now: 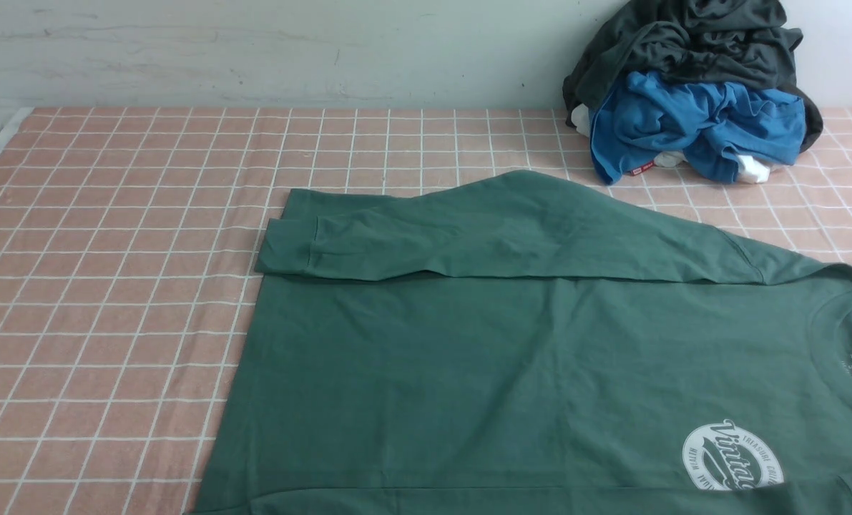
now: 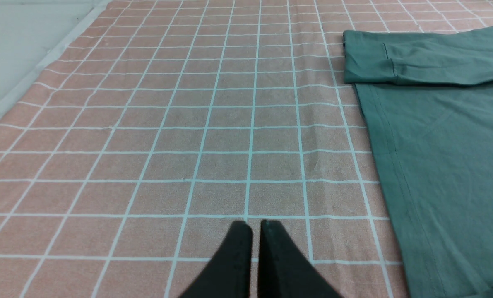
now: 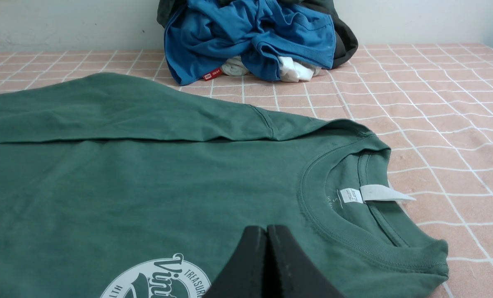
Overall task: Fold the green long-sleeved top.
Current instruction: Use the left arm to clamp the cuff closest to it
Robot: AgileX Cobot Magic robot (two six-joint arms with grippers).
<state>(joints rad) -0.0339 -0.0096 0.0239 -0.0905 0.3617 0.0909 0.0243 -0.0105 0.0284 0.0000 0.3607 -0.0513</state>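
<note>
Green long-sleeved top (image 1: pixel 511 357) spread flat and chest-up on the table (image 1: pixel 111 286), filling the near right part of the pink, white-checked cover, hem toward the robot's left and ribbed neck (image 3: pixel 312 207) toward its right. Far sleeve (image 1: pixel 468 236) folded across the body along the far edge, cuff (image 1: pixel 290 250) ending at the hem corner. Round white logo (image 1: pixel 730 458) on the chest, near the neck; white label (image 3: pixel 385 193) sticking out of the neck opening. Right pincer (image 3: pixel 266 231) closed, empty, poised over the chest between logo and neck; not touching the fabric. Left pincer (image 2: pixel 255 227) closed too, gripping nothing, over bare checked cover near the hem, apart from the top. Farther back on the right, against the wall (image 1: pixel 254 50), heaped clothes: bright blue garment (image 1: pixel 690 125) under a dark grey garment (image 1: pixel 683 43), a white piece (image 1: pixel 753 170) peeking out at the bottom, the heap just beyond the sleeve's shoulder end
</note>
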